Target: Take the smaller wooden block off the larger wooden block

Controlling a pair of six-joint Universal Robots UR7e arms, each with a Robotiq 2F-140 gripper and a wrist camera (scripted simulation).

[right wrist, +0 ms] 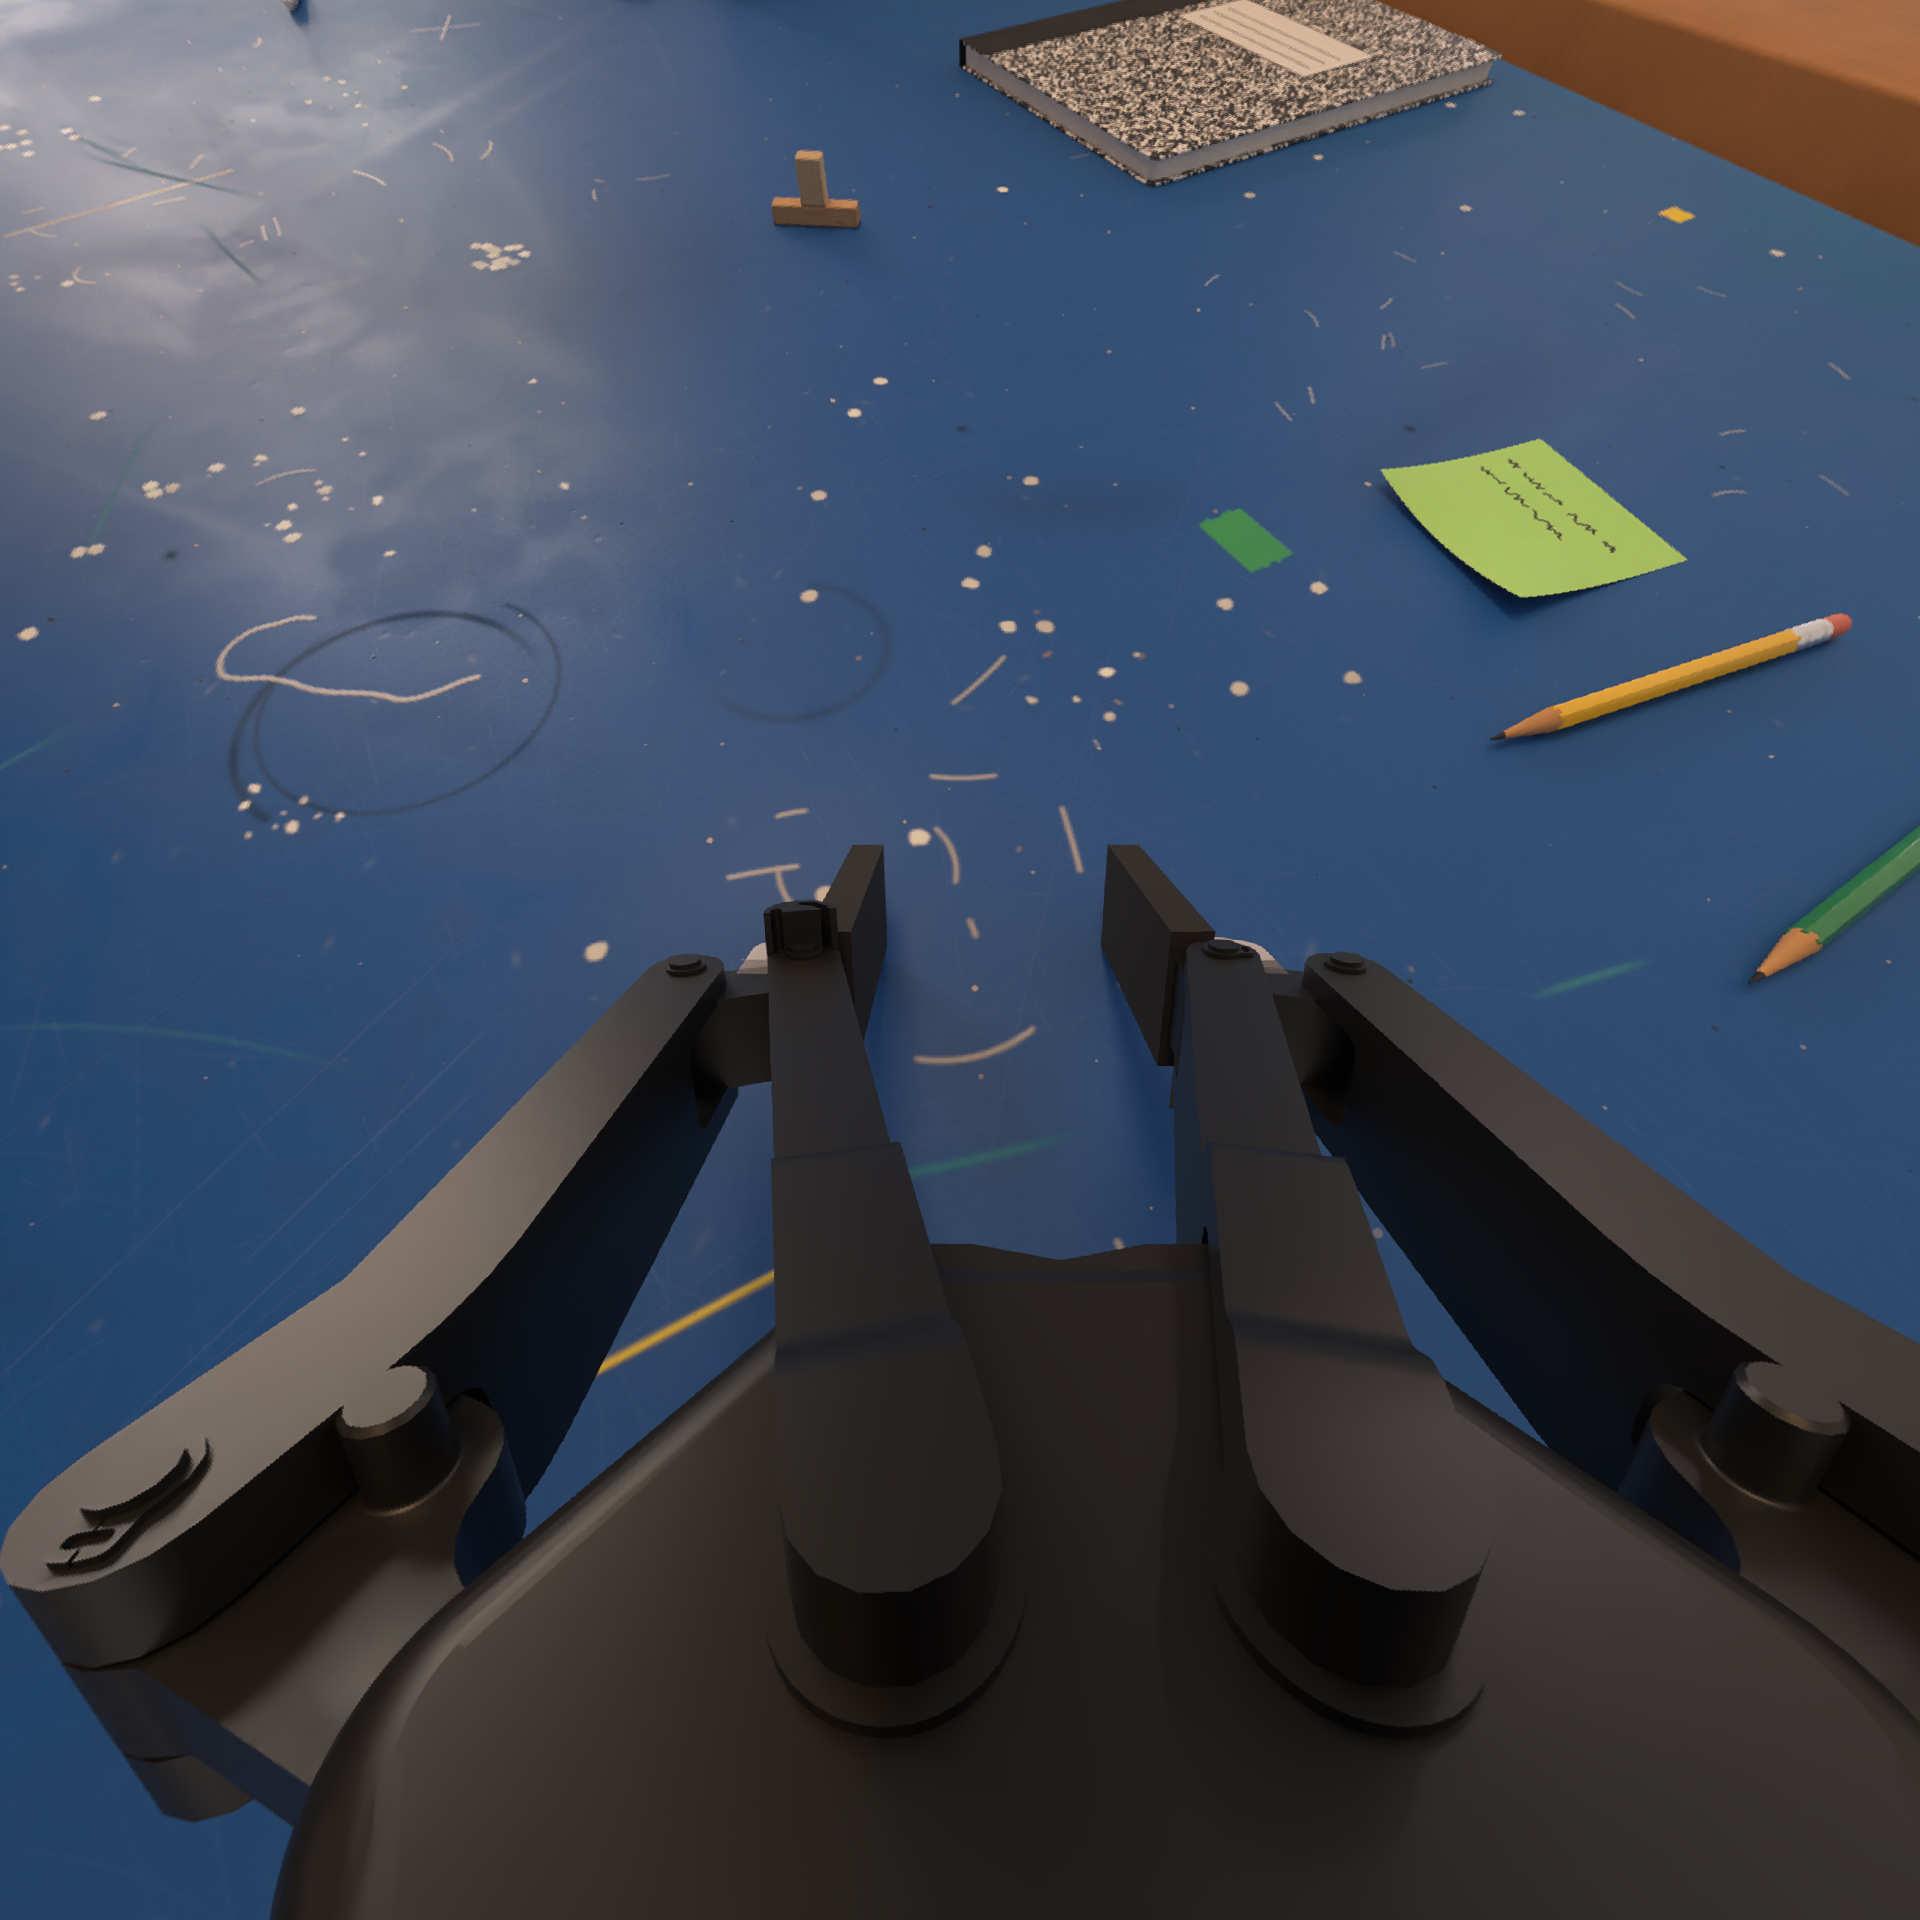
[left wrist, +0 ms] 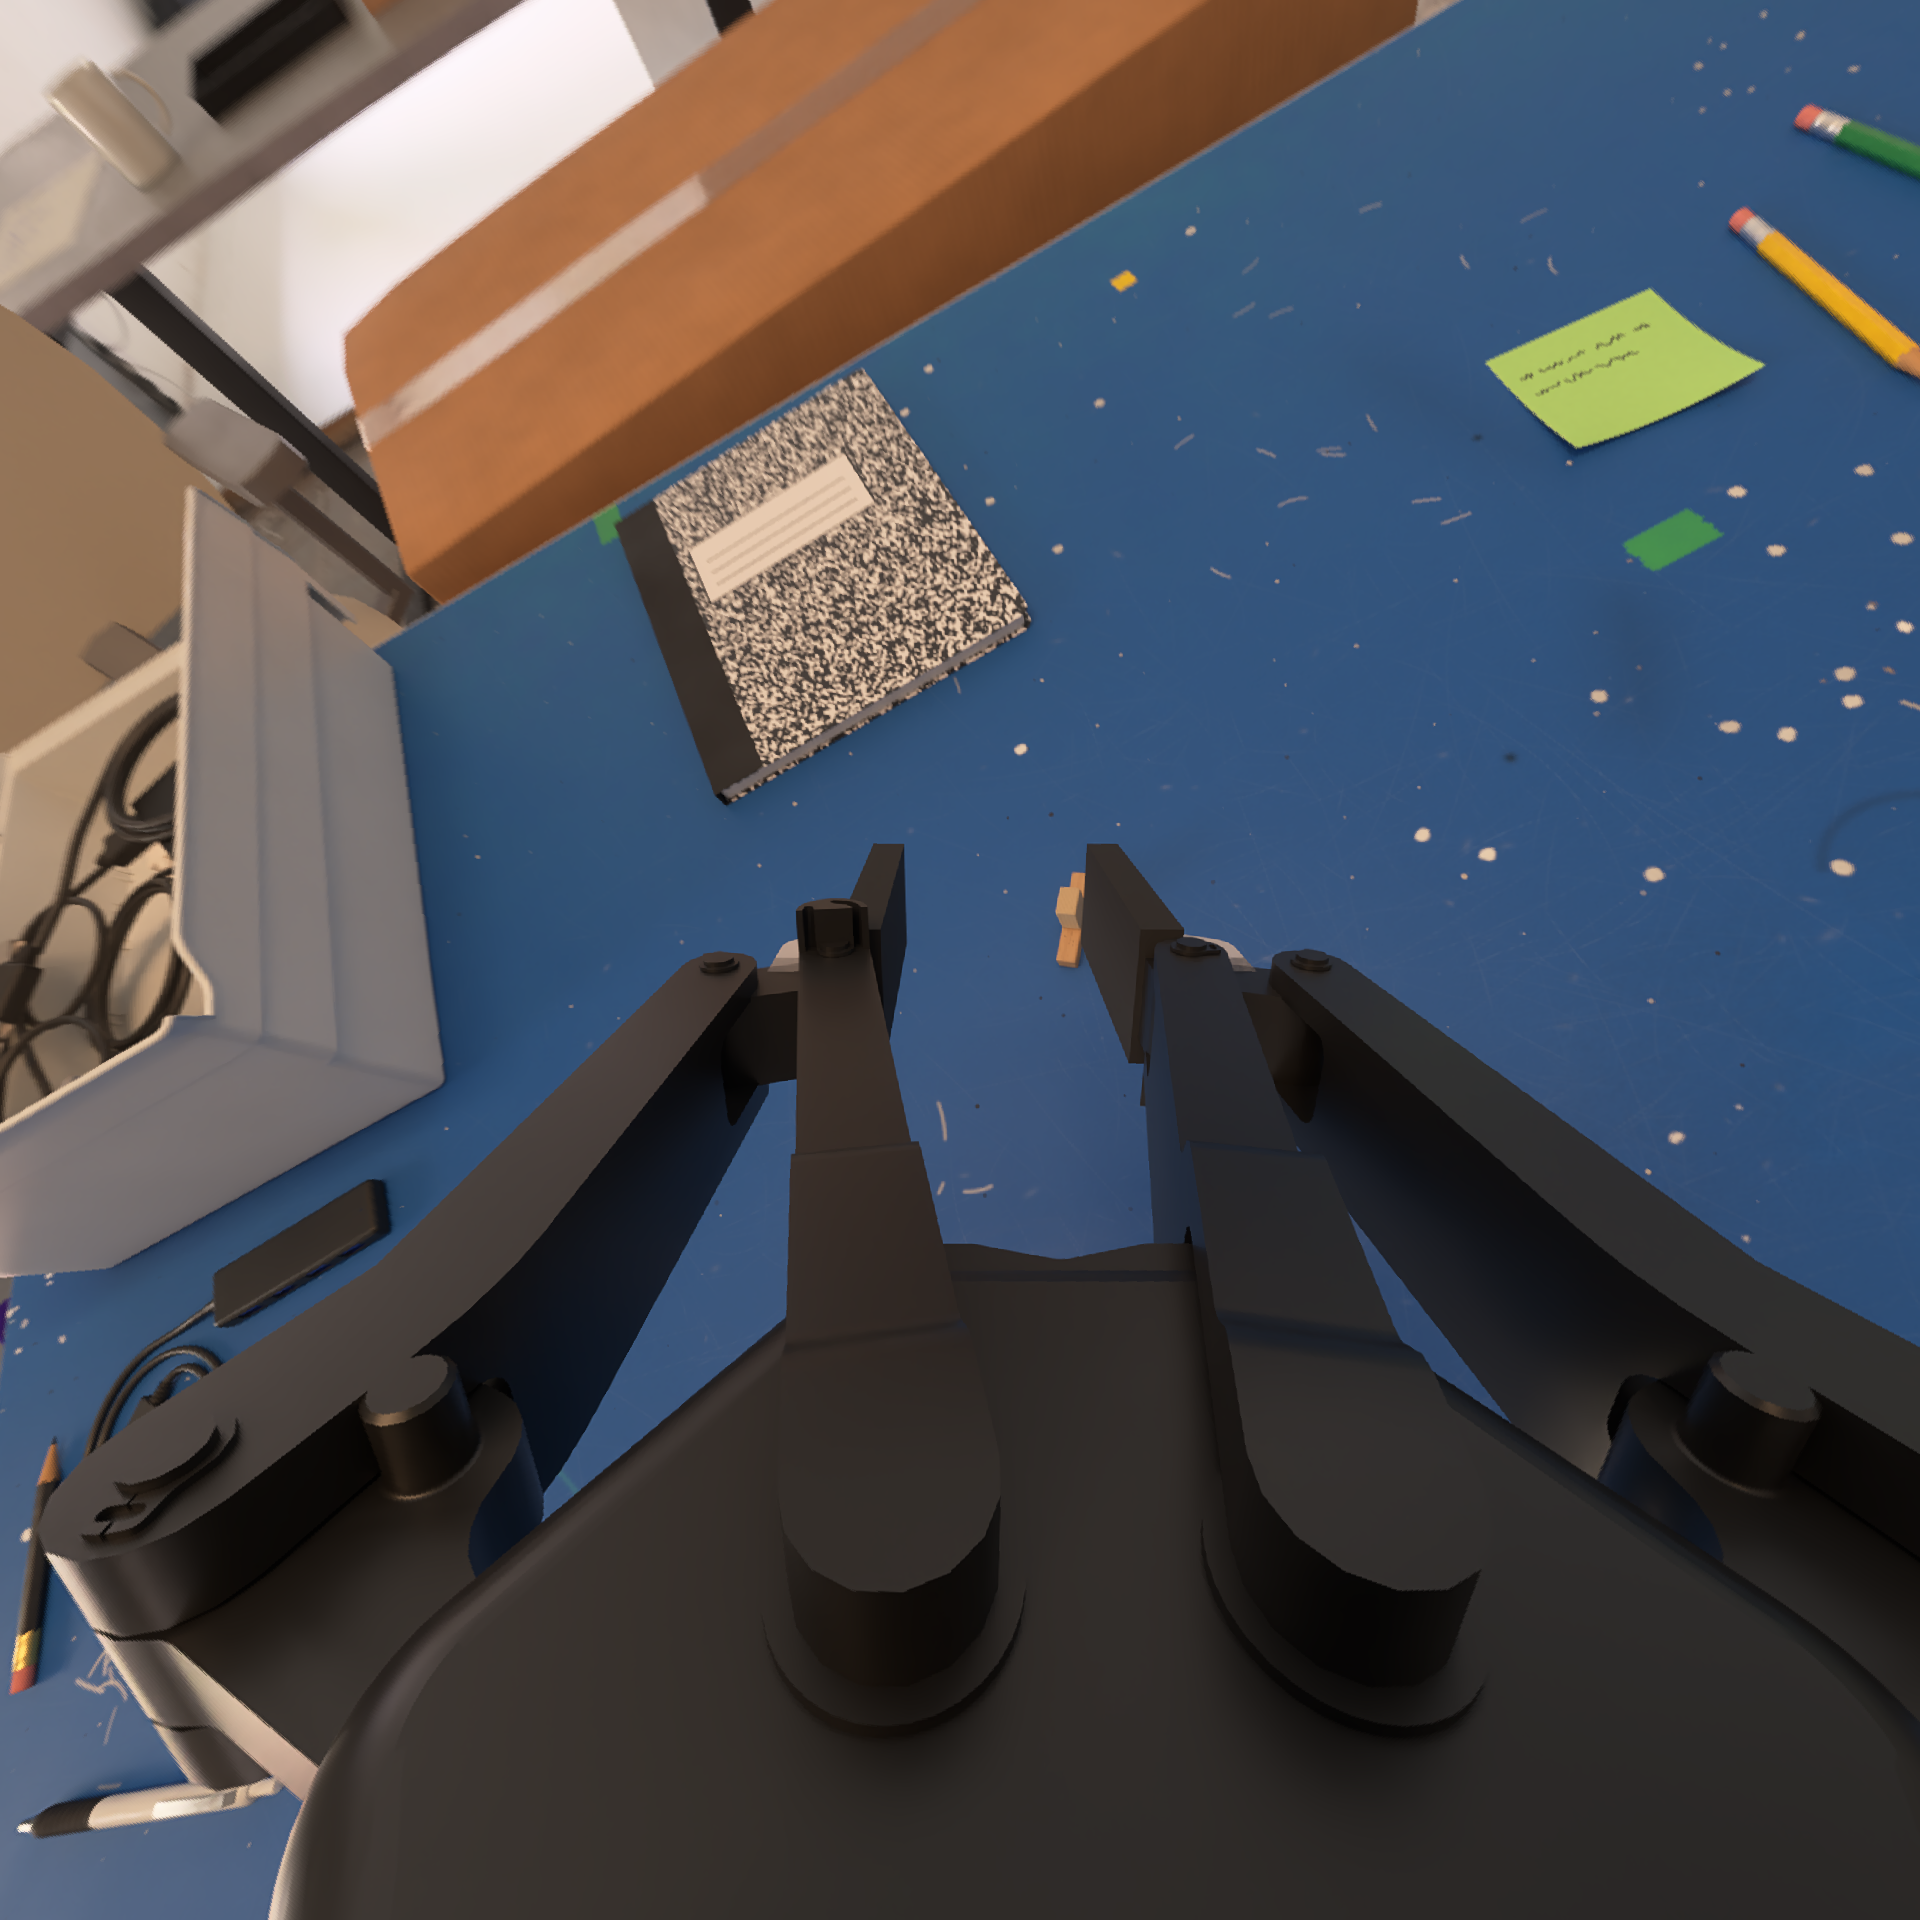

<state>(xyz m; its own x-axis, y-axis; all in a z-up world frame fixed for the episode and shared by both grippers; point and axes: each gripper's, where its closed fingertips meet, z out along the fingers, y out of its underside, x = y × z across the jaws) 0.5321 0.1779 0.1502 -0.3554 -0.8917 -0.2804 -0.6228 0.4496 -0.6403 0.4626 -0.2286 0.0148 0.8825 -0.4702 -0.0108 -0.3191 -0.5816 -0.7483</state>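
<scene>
A small pale wooden block [right wrist: 810, 177] stands upright on a flat larger wooden block [right wrist: 816, 213] on the blue table, far ahead in the right wrist view. In the left wrist view the smaller block [left wrist: 1069, 906] and the larger block [left wrist: 1068, 945] show just beside my left gripper's right finger, which partly hides them. My left gripper [left wrist: 992, 868] is open and empty, above the table. My right gripper [right wrist: 992, 868] is open and empty, far from the blocks.
A speckled notebook [left wrist: 821, 577] lies beyond the blocks, with a cardboard box [left wrist: 790, 239] behind it. A grey bin [left wrist: 281, 831] of cables stands at the left. A green sticky note [right wrist: 1527, 520], a yellow pencil [right wrist: 1673, 675] and a green pencil [right wrist: 1844, 904] lie to the right.
</scene>
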